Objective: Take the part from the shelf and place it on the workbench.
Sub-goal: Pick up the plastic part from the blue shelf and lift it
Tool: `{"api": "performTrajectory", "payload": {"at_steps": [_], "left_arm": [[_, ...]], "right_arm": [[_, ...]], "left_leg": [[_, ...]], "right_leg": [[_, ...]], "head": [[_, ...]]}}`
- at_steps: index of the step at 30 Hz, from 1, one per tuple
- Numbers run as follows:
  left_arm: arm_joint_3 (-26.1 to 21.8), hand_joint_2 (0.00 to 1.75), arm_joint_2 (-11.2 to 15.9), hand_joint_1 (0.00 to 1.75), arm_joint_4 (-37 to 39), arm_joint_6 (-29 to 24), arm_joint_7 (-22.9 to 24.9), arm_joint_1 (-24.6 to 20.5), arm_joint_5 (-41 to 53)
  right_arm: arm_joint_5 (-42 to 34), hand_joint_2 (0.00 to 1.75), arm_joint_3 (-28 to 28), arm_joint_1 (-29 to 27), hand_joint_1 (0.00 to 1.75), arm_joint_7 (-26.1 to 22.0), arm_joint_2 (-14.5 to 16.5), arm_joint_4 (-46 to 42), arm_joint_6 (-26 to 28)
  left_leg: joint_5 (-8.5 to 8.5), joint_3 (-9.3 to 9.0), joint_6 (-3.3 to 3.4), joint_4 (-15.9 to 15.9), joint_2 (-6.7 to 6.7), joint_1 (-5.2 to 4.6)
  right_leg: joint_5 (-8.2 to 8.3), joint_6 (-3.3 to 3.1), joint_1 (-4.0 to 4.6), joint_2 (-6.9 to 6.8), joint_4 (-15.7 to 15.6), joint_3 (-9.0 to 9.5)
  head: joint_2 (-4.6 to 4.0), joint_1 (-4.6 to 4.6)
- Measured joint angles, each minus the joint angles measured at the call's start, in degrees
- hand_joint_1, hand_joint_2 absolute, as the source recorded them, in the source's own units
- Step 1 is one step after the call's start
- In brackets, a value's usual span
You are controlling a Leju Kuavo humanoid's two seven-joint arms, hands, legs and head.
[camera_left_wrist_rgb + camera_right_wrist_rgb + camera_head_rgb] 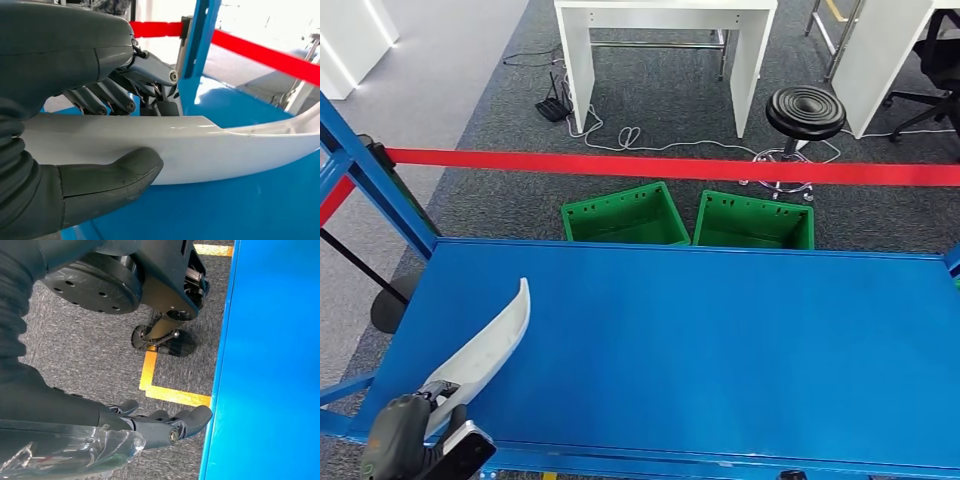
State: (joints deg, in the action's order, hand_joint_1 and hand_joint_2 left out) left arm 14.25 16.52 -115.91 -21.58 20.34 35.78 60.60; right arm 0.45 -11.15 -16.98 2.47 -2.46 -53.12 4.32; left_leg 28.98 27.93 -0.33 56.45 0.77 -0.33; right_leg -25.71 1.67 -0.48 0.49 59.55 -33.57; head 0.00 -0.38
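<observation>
Blue shelf (712, 340) fills the near ground, with a red tape (682, 167) stretched behind it and two green bins (626, 215) on the grey carpet at 12 o'clock. At 7 o'clock the left hand (407, 435) grips the white curved part (490, 345), thumb under and fingers (113, 95) over, its tip pointing to 1 o'clock over the shelf top. Right hand (151, 427) hangs beside the shelf edge above the carpet, fingers loosely apart and holding nothing.
</observation>
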Motion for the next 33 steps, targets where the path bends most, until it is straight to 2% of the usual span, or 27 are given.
{"api": "performTrajectory", "payload": {"at_steps": [6,24,29,33], "left_arm": [[-0.55,1.75,-0.93,1.75,0.0,-2.05,-3.25,0.25,-0.35],[-1.07,1.75,-1.77,1.75,0.0,-2.2,-3.8,0.31,-0.71],[-0.99,1.75,-1.97,1.75,0.0,-3.18,-7.61,0.35,-4.43],[-1.21,1.75,-3.21,1.75,0.0,-5.04,-10.12,0.7,-4.1]], "right_arm": [[0.34,1.75,0.67,-0.64,0.0,0.02,-0.01,-1.05,-0.21],[0.37,1.75,0.77,-1.07,0.0,0.02,-0.04,-1.64,-0.27],[0.5,1.75,1.04,-1.12,0.0,-0.87,-0.04,-1.65,-0.6],[1.74,1.75,1.68,-1.12,0.0,-4.37,-0.03,-1.64,-0.78]], "left_leg": [[0.01,0.01,0.0,0.0,0.0,-0.01],[0.02,0.01,0.03,0.0,0.0,0.0],[0.04,0.01,0.05,0.0,0.0,-0.01],[0.07,0.01,0.11,0.01,0.0,-0.03]], "right_leg": [[0.0,0.0,0.0,0.01,-0.05,0.01],[0.0,0.01,0.0,0.01,-0.13,0.04],[0.02,0.03,-0.01,0.01,-0.15,0.05],[0.09,0.13,-0.05,0.02,-0.25,0.09]], "head": [[0.0,-0.01],[0.0,-0.01],[0.0,-0.01],[0.0,-0.01]]}}
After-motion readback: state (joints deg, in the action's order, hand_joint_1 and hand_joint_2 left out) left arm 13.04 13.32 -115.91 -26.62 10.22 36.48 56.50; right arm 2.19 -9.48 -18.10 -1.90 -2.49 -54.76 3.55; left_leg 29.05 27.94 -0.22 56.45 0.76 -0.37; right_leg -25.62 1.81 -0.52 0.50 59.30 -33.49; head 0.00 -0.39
